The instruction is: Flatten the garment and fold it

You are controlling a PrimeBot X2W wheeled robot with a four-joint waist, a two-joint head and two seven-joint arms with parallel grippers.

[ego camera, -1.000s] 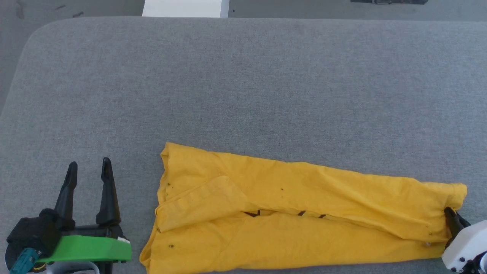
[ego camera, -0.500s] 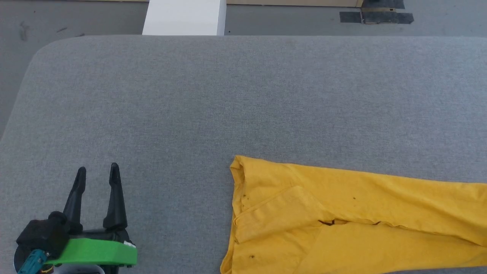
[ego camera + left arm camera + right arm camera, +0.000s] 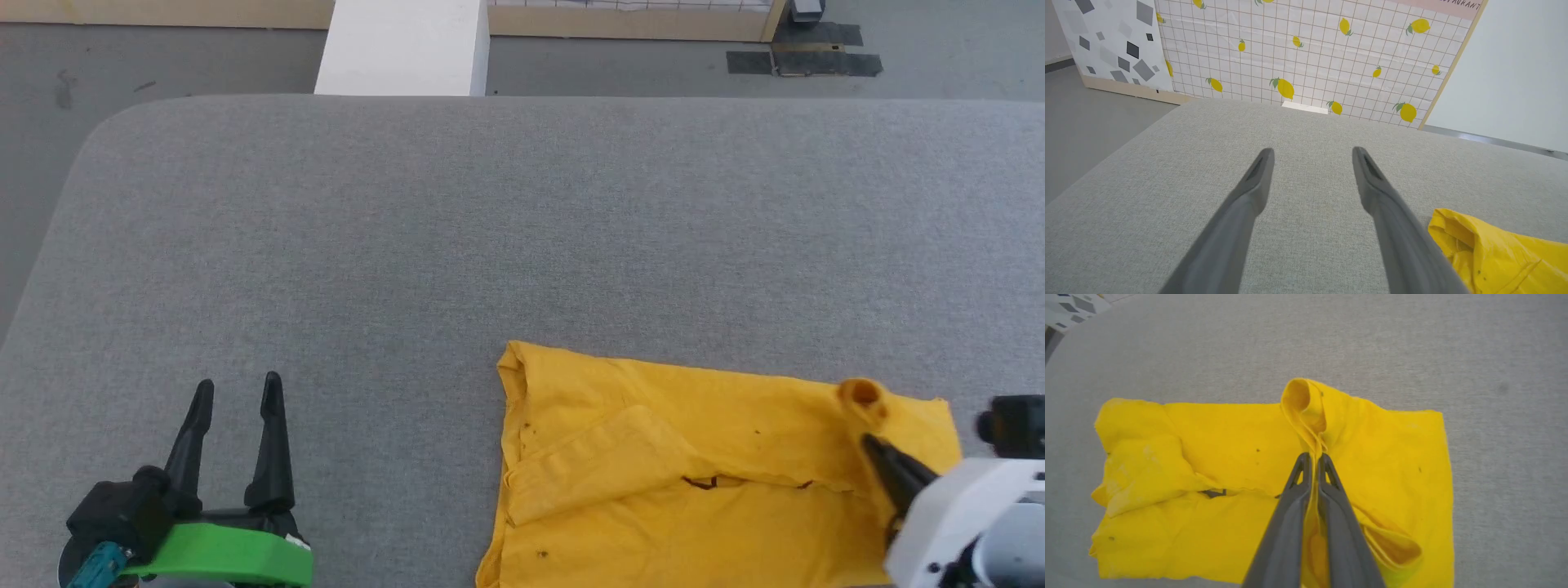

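The garment (image 3: 678, 482) is a mustard-yellow T-shirt lying folded lengthwise on the grey table (image 3: 490, 229), at the lower right of the head view. My right gripper (image 3: 872, 445) is shut on its right end, which it holds lifted and doubled back leftward over the rest. In the right wrist view the pinched cloth stands up as a loop between the closed fingers (image 3: 1327, 477), with the garment (image 3: 1208, 457) spread beneath. My left gripper (image 3: 235, 392) hovers open and empty at the lower left, well left of the garment (image 3: 1502, 253). Its open fingers (image 3: 1257, 179) frame bare table.
A white block (image 3: 404, 45) stands on the floor behind the table's far edge. Dark tape marks (image 3: 804, 61) lie on the floor at the back right. A lemon-patterned wall panel (image 3: 1310, 53) rises beyond the table in the left wrist view.
The right gripper has carried the garment's right end up and to the left, doubling it over. The head camera has shifted, showing more floor beyond the table. The left gripper stays open.
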